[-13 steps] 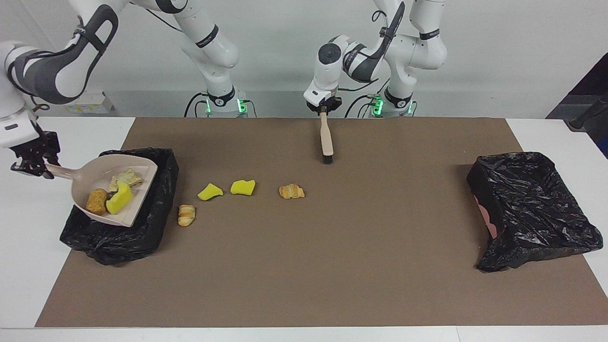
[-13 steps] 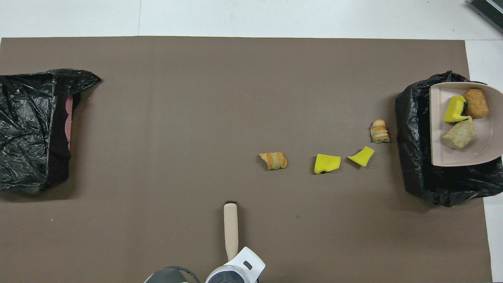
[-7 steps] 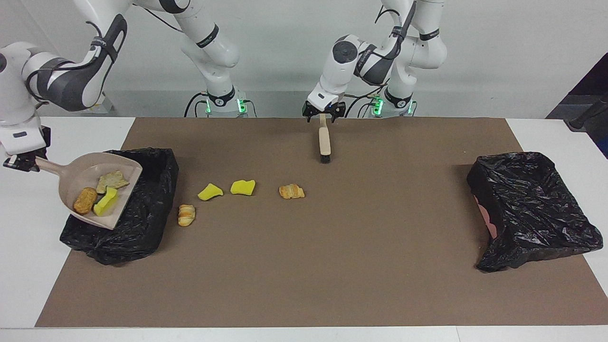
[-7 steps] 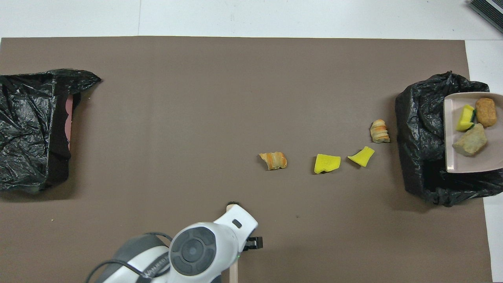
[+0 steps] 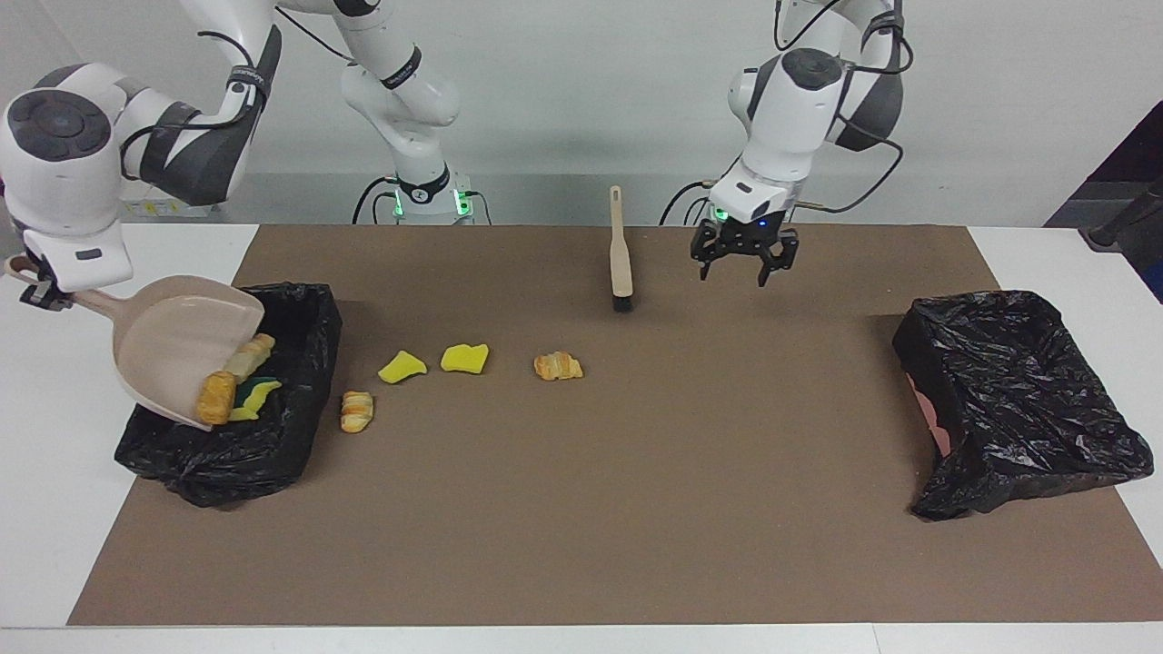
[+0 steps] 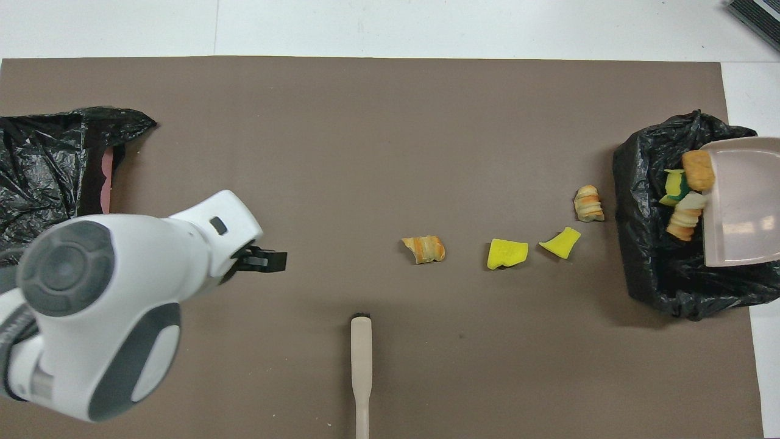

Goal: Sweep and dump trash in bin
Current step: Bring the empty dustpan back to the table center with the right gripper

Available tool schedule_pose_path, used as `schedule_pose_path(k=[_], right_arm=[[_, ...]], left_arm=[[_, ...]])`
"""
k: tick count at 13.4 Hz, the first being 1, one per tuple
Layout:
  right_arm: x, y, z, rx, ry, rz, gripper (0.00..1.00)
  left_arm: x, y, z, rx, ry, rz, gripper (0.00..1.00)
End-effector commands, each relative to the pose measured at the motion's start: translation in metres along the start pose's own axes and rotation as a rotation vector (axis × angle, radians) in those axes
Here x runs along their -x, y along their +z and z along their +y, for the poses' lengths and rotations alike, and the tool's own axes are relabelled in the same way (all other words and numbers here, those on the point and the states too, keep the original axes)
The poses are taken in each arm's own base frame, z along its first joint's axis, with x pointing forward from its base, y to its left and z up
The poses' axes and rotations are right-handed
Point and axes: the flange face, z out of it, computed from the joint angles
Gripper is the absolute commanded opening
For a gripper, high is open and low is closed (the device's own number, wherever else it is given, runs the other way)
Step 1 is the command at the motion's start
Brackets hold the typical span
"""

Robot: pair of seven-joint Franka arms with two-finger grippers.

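right claw [image 5: 41,292] clenched on tilted dustpan [image 5: 177,345], left claw [image 5: 743,263] released — could spill trash [image 5: 218,397] past bin [image 5: 273,445] edge if tipped fast.

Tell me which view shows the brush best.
The overhead view: the brush lies along the brown mat, nothing covering it, bristle end farthest from the robots, though the handle's tip runs off the frame's bottom edge. The facing view shows the whole brush, foreshortened, beside the raised, open left end effector.
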Motion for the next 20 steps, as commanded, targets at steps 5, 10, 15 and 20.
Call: schedule_pose_path(k=[5,10,15,20], right_arm=[[0.023,-0.041,-0.029,0.019,0.042,-0.073,0.00],[-0.013,-0.049,-0.037,0.021,0.073,0.235,0.00],[-0.091,-0.098,-0.038,0.019,0.178,0.411,0.00],[-0.159,-0.153,-0.044,-0.033,0.462,0.497,0.00]], left_arm=[[-0.067,-0.112,-0.088,-0.032,0.138,-0.011,1.00],[-0.060,-0.149,-0.156,-0.048,0.160,-0.036,1.00],[-0.059,-0.150,-0.165,-0.051,0.155,-0.038,1.00],[-0.058,-0.148,-0.163,-0.054,0.153,-0.050,1.00]])
